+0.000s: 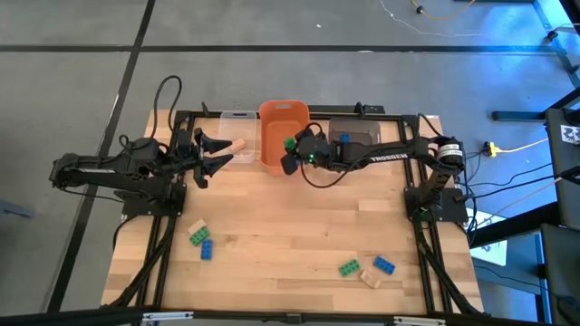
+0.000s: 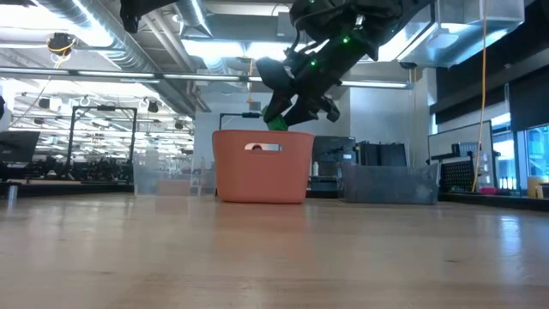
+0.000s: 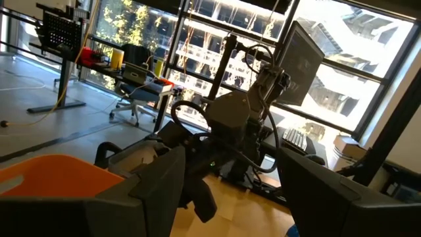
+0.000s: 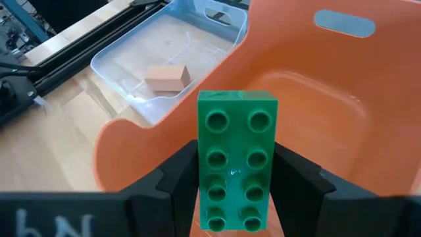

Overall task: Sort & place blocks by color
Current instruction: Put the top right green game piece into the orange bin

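My right gripper (image 1: pixel 292 154) reaches in from the table's right and is shut on a green studded block (image 4: pixel 237 161). It holds the block just above the rim of the orange bin (image 2: pixel 262 165). My left gripper (image 1: pixel 216 152) is open and hovers beside the clear bin (image 1: pixel 237 127). A tan block (image 4: pixel 168 77) lies on that bin's floor. A blue block (image 1: pixel 344 139) lies in the grey-brown bin (image 1: pixel 355 131). Loose on the table are a tan (image 1: pixel 197 226), a green (image 1: pixel 198 237) and a blue block (image 1: pixel 207 250) near left. A green (image 1: pixel 349 267), a blue (image 1: pixel 384 264) and a tan block (image 1: pixel 370 278) lie near right. My right gripper pinches the green block by its two long sides (image 4: pixel 200 184), one finger (image 4: pixel 172 181) on each. The studded face is turned toward the wrist camera. The fingers come from the table's right, slanting down. The block (image 2: pixel 276 123) is lifted clear, over the orange bin's rim (image 4: pixel 131 141).
The three bins stand in a row along the far edge: clear, orange, grey-brown. The middle of the wooden table (image 1: pixel 290 217) lies bare between the two groups of loose blocks. Black frame rails run along the table's left and right sides.
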`<action>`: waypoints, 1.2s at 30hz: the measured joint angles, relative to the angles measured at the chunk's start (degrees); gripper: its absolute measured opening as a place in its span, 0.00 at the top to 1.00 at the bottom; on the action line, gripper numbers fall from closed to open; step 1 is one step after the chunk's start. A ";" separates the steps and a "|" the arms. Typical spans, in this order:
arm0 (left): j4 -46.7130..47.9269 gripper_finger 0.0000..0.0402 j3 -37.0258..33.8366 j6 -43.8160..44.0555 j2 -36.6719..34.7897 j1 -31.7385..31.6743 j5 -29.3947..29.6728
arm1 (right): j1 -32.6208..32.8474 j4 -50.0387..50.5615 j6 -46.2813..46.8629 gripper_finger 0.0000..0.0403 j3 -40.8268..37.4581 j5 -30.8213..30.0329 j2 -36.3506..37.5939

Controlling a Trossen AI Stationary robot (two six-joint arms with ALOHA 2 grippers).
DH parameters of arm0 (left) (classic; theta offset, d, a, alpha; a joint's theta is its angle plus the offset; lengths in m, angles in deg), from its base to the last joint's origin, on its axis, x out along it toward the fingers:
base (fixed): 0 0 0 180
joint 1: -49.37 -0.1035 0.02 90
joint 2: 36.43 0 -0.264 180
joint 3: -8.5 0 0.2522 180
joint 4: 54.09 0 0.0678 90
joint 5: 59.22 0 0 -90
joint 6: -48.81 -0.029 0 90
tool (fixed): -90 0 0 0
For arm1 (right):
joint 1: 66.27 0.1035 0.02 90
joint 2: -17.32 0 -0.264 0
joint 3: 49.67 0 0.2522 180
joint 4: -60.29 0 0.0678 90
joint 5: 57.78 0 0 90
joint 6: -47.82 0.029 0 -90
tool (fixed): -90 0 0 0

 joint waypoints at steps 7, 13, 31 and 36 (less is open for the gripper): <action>0.00 0.42 0.00 0.00 -0.02 0.00 0.00 | 0.00 0.00 -0.03 0.59 0.00 -0.02 0.00; -0.02 0.42 0.00 0.00 -0.02 0.00 0.00 | -0.18 0.54 0.49 0.47 0.00 -0.99 0.02; -0.24 0.42 0.00 0.00 -0.02 0.00 0.00 | -0.37 15.81 1.50 0.28 -0.02 -2.46 5.91; -0.20 0.42 0.00 0.00 -0.02 0.02 0.00 | -0.33 18.39 3.04 0.28 -0.04 -1.85 5.87</action>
